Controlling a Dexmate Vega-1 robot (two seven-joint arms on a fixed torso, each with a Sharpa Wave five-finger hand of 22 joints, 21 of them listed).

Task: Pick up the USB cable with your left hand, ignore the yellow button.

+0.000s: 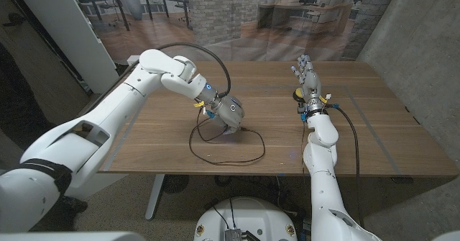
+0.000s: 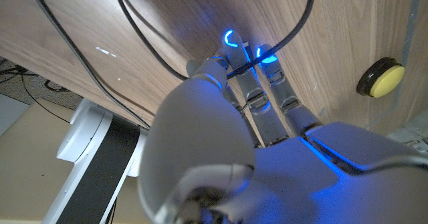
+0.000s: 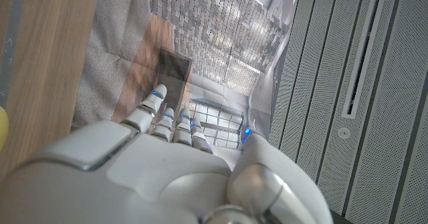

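Observation:
The black USB cable (image 1: pixel 263 146) lies in a loose loop on the wooden table (image 1: pixel 374 126), near the middle and toward the front edge. My left hand (image 1: pixel 228 114) is low over the loop's far side. In the left wrist view its fingertips (image 2: pixel 231 42) are a little above the wood and the cable (image 2: pixel 137 27) crosses them; whether they grip it is unclear. The yellow button (image 1: pixel 297 94) with its black base sits right of centre, seen too in the left wrist view (image 2: pixel 381 77). My right hand (image 1: pixel 307 75) points forward, well above the table, fingers apart, holding nothing.
My right forearm (image 1: pixel 321 129) stretches from the front edge toward the button, with its own dark cable (image 1: pixel 354 137) hanging beside it. Behind the table hangs a printed backdrop (image 1: pixel 237 11) of an office. A grey wall (image 1: pixel 424 47) stands to the right.

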